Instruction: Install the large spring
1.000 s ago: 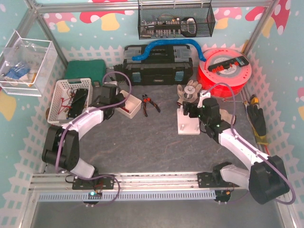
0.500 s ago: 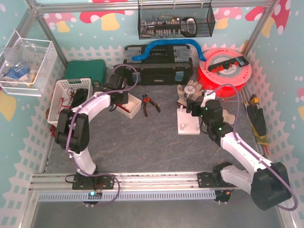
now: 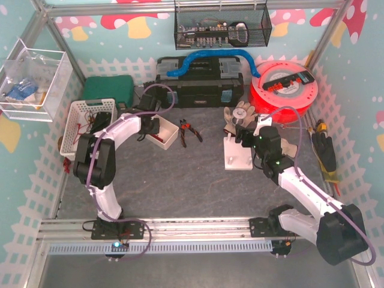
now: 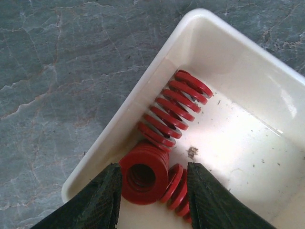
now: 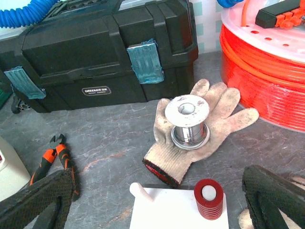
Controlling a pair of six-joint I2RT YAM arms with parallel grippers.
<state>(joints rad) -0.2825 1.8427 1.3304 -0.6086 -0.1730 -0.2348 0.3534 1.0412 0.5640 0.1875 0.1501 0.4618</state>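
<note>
Left gripper [image 4: 155, 202]: spread open, holding nothing, one black finger [image 4: 102, 200] on each side of the large red coil spring [image 4: 144, 175]. Stands end-on in the near corner of the white plastic tray [image 4: 143, 95], bore up toward the wrist camera, bracketed but not yet pinched. Appears to touch a longer red coil spring [image 4: 174, 109] lying along the tray wall just past the fingertips; crowds a third red coil [image 4: 177, 187] next to the right-hand finger.

Marks a clear change from a second ago: then nearer the white wire basket [image 3: 90, 120], now reached forward and dropped into the tray, still lowering and turning over the last half second. Reads as approach finished and grasp pending; calls next for closing squarely on the coil's outer wall. Risks catching the third coil in the same pinch.

Right gripper [image 5: 157, 202]: also wide open and empty, hovering just short of the white fixture plate [image 5: 176, 210]. Shows a short red spring [image 5: 208, 198] already seated on one peg and a bare white peg [image 5: 138, 191] beside it, probably the large spring's destination. Looks unmoved since half a second ago, so seemingly waiting. Further ahead of it: a knit work glove [image 5: 224, 107] under a metal spool [image 5: 189, 121], orange-handled pliers [image 5: 55, 152], a black toolbox [image 5: 105, 52].
</note>
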